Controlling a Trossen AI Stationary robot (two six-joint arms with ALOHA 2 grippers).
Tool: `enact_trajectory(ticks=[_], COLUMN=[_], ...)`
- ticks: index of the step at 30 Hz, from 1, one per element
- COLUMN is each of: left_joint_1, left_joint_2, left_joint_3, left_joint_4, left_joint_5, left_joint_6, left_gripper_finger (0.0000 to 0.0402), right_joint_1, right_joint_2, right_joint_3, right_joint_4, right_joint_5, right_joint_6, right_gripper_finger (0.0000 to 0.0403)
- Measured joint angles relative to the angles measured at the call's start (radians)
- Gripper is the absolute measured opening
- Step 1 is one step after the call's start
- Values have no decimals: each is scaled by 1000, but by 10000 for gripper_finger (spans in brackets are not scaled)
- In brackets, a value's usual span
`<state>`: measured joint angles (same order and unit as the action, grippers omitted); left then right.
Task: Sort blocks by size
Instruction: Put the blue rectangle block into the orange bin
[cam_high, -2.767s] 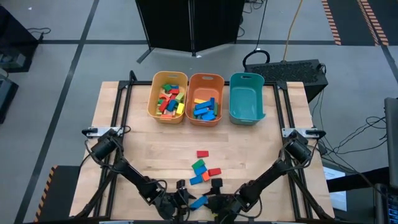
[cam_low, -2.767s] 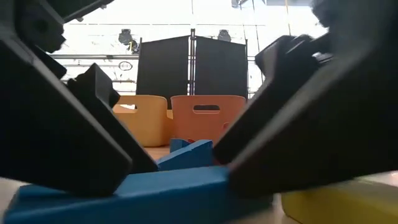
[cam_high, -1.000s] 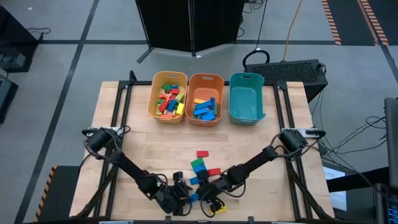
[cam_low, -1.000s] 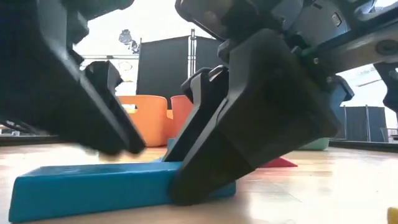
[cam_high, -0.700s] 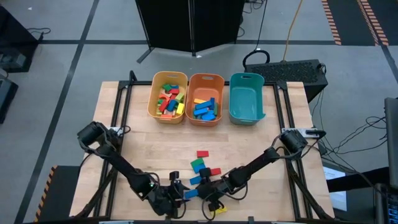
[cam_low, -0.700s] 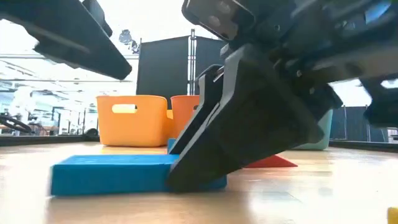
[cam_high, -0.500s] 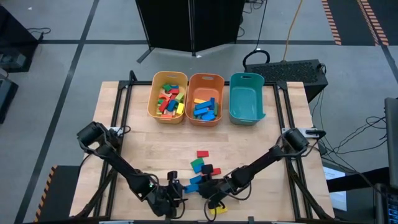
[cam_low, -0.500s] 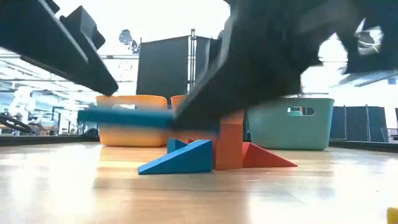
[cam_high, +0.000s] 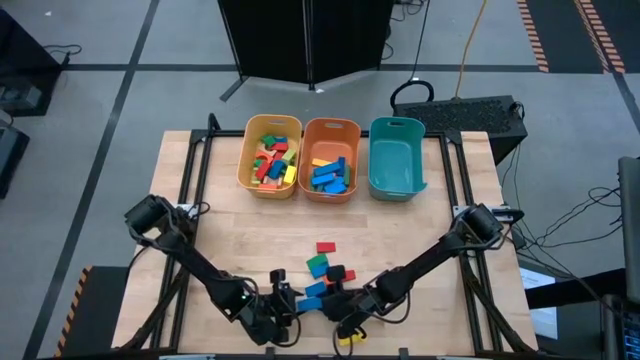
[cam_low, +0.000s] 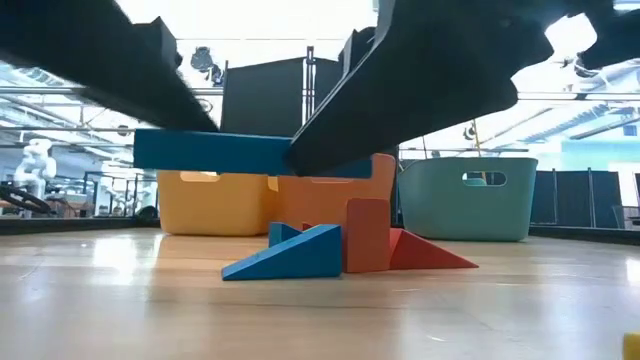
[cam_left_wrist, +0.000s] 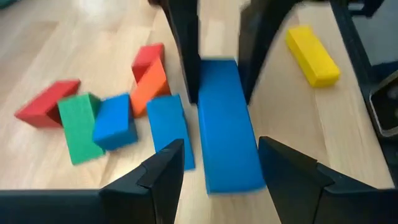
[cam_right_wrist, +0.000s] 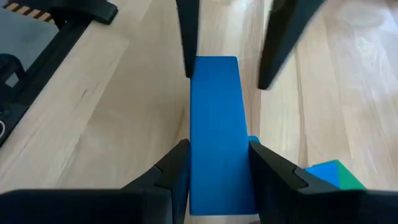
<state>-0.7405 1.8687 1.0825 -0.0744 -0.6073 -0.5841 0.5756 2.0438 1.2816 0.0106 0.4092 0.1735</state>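
Above the table (cam_high: 230, 230), long blue block (cam_low: 215, 153) between right gripper's (cam_right_wrist: 216, 158) jaws

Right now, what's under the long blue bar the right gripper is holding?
Air, mostly. In the low view the long blue bar hangs clear above the table, gripped by the right gripper. A blue wedge sits below, apart from it. Nothing there is hidden.

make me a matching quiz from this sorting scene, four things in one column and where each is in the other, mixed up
Things:
1. long blue block
2. yellow block
3. teal bin
4. blue wedge

Places or states:
a. lying alone on the table, apart from the pile
b. held off the table in the right gripper
c. on the table beside an orange block
d. no blocks showing inside

Pairs: 1-b, 2-a, 3-d, 4-c
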Motion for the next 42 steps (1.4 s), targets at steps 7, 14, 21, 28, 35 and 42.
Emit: enact_trajectory(ticks=[7, 14, 21, 28, 35, 42], left_joint_1=[18, 29, 28, 32, 47, 46], left_joint_2=[0, 0, 0, 0, 0, -1], left_joint_3=[41, 42, 42, 42, 42, 43], left_joint_4=[2, -19, -13, -9, -11, 6], left_joint_5=[5, 25, 17, -1, 1, 2], left_joint_6=[87, 94, 93, 92, 69, 68], left_gripper_finger=[206, 206, 206, 205, 143, 124], right_joint_1=[9, 14, 16, 16, 14, 16], right_joint_2=[-16, -47, -59, -59, -59, -59], right_joint_3=[0, 1, 1, 1, 1, 1], right_joint_4=[-10, -11, -12, -12, -14, -16], right_joint_5=[37, 82, 87, 88, 91, 79], right_joint_6=[0, 19, 17, 17, 21, 28], right_gripper_finger=[122, 122, 122, 123, 124, 137])
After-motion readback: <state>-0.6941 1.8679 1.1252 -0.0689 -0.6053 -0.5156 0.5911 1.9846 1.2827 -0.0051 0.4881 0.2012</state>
